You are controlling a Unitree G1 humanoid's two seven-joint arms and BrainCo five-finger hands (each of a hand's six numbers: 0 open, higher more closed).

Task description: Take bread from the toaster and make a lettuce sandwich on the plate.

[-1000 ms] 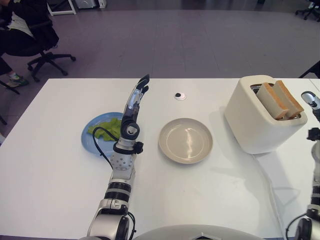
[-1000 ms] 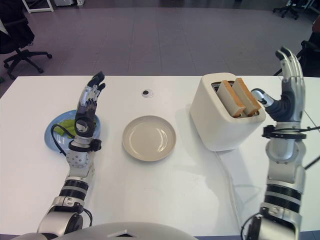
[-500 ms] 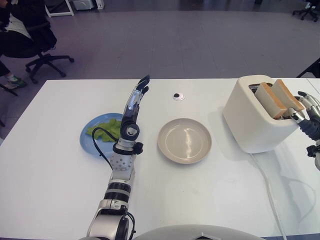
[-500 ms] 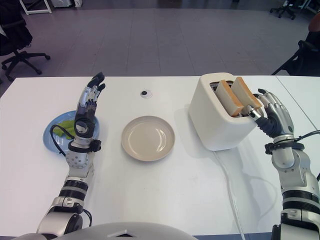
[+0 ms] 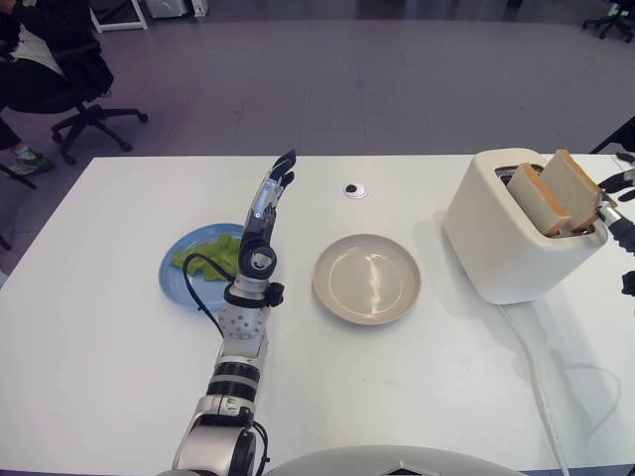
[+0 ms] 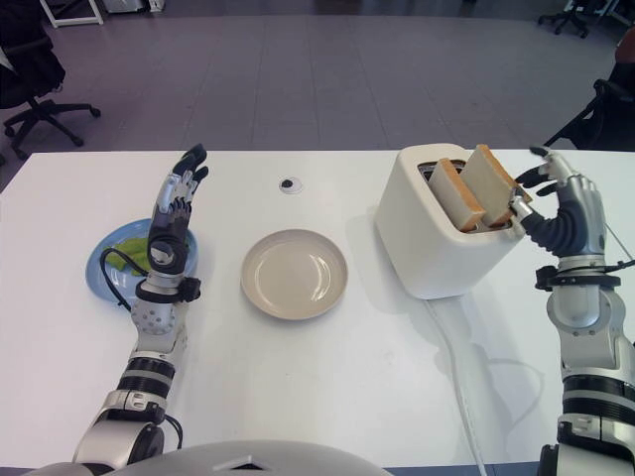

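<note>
Your right hand [image 6: 561,210] pinches a browned toast slice [image 6: 493,177] in the cream toaster [image 6: 427,248]; the round beige plate [image 6: 295,274] to its left is unfilled; your left hand [image 6: 174,210] is spread open.

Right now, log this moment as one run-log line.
right hand: gripping right bread slice in toaster | left hand: open, upright by lettuce | beige plate: no bread yet

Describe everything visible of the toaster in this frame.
The toaster is a cream-white, rounded box with a smooth, matte-looking shell. It stands upright on the white table at the robot's right, beside the beige plate but apart from it. Toast sticks up from its top: the left slice sits lower, while the right slice sits higher and tilted, pinched by the right hand. A white cable runs from its base toward the table's near edge.
</note>
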